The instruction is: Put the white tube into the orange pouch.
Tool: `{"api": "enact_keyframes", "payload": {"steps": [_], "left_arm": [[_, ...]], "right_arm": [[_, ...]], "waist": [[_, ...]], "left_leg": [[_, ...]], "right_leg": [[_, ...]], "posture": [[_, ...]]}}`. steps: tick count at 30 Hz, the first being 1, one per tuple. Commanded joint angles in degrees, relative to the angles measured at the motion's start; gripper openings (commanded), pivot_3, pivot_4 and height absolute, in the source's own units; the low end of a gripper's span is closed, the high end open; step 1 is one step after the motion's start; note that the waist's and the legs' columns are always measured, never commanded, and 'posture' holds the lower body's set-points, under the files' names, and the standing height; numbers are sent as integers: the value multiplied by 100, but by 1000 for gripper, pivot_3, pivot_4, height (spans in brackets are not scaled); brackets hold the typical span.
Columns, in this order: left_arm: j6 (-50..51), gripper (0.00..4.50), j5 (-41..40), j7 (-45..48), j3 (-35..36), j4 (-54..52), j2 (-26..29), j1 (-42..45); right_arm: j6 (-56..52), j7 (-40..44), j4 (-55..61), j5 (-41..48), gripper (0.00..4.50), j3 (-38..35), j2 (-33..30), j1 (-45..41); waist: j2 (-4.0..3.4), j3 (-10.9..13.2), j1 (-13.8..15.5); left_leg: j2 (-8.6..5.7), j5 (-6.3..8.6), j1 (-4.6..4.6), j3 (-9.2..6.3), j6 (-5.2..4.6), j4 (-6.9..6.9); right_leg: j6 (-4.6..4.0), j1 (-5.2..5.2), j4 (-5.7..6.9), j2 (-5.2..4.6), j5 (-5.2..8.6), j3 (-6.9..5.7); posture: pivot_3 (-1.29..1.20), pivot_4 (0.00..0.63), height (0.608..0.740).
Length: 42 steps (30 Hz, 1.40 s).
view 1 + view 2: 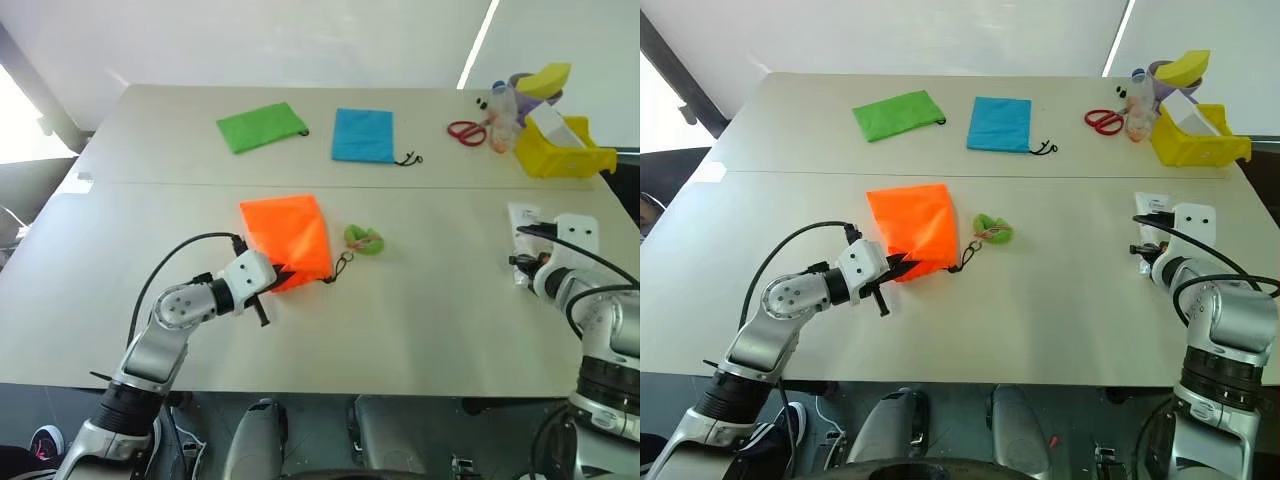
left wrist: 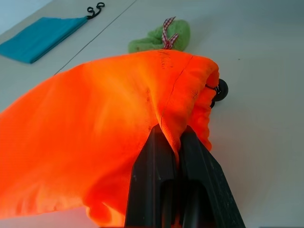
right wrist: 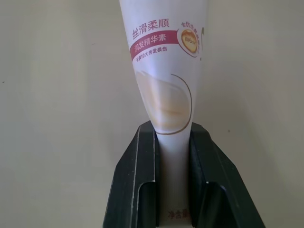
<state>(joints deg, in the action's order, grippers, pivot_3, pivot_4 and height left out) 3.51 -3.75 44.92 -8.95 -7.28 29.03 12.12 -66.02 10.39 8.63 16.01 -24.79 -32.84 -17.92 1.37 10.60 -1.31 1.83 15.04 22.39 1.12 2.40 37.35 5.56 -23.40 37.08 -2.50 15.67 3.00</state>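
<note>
Two grippers are busy now, each with one half of the job. My left gripper [image 2: 178, 142] is pressed together on a fold of the orange pouch [image 1: 288, 238], right at the gathered edge of its mouth, near the black cord and the green tab [image 1: 364, 238] lying on the table [image 1: 420, 320]. I hold the cloth there, I think, so that the opening can be lifted and kept in place when the tube comes; a loose pouch would slide away under a push.

My right gripper [image 3: 173, 156] is pinching the white tube [image 3: 164, 71]. In the right wrist view the two black fingers [image 3: 137, 171] stand on both sides of the narrow flat end, and the printed body goes away from me over the bare table. The tube is at my far right, well apart from the pouch. Taking it at the thin end seems sensible, because the wider end can then go first into the mouth.

Nothing is inside the pouch yet, so the main part of the task is not done. The next move, as I judge it, needs to lift the tube, bring it across to the left, and aim it into the opening. The soft tube may bend or slip.
</note>
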Motion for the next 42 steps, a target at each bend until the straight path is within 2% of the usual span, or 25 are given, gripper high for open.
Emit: {"api": "enact_keyframes", "payload": {"steps": [1,7,11,13,16,20,31,39,40,42], "left_arm": [[23,0,-58,-18,26,-270,-1,99],[105,0,-43,-25,25,-335,9,143],[204,0,-59,-29,25,-421,6,159],[240,0,-41,-30,15,-460,18,153],[276,0,-51,-43,24,-503,9,131],[214,0,-35,-35,13,-468,12,80],[-78,0,-4,-26,-17,-237,-17,-30],[-305,0,5,-67,-39,-43,-62,-76],[-331,0,5,-69,-35,-34,-52,-92],[-363,0,3,-77,-24,-22,-38,-120]], "right_arm": [[77,169,75,79,552,9,-37,89],[234,814,604,274,552,560,-148,400],[379,1405,927,557,552,775,-274,559],[254,1419,916,654,552,691,-206,531],[282,1595,921,761,1557,713,-271,559],[412,1651,943,663,3580,857,-444,578],[-344,1911,1241,866,3580,994,-1220,722],[-565,1731,1174,871,3580,934,-995,740],[-590,1701,1181,891,2999,905,-939,722],[-584,1679,1179,891,2212,898,-904,702]], "waist": [[0,0,-3],[1,0,-11],[1,0,-60],[2,1,-92],[2,1,-110],[1,1,-106],[2,2,-87],[4,2,-88],[4,2,-89],[4,2,-98]], "left_leg": [[2,0,-1,-1,0,-2],[6,0,-2,-5,0,-9],[7,0,-2,-6,0,-10],[6,0,-1,-6,0,-10],[5,0,-1,-6,0,-10],[4,0,1,-7,0,-11],[2,0,3,-6,0,-10],[2,0,3,-5,0,-10],[2,0,3,-5,0,-9],[2,0,3,-5,0,-9]], "right_leg": [[0,0,0,3,0,0],[0,-2,1,10,0,0],[1,-2,1,11,0,-1],[1,-2,0,10,0,-1],[1,-2,0,9,0,-1],[1,-4,0,8,0,-1],[1,-5,-2,2,1,-1],[0,-5,-4,2,1,-1],[0,-4,-4,2,2,-1],[0,-4,-4,2,2,0]], "posture": [[0,150,740],[0,150,740],[0,150,740],[0,150,740],[0,150,740],[0,150,740],[0,150,740],[0,150,740],[0,150,740],[0,150,740]]}}
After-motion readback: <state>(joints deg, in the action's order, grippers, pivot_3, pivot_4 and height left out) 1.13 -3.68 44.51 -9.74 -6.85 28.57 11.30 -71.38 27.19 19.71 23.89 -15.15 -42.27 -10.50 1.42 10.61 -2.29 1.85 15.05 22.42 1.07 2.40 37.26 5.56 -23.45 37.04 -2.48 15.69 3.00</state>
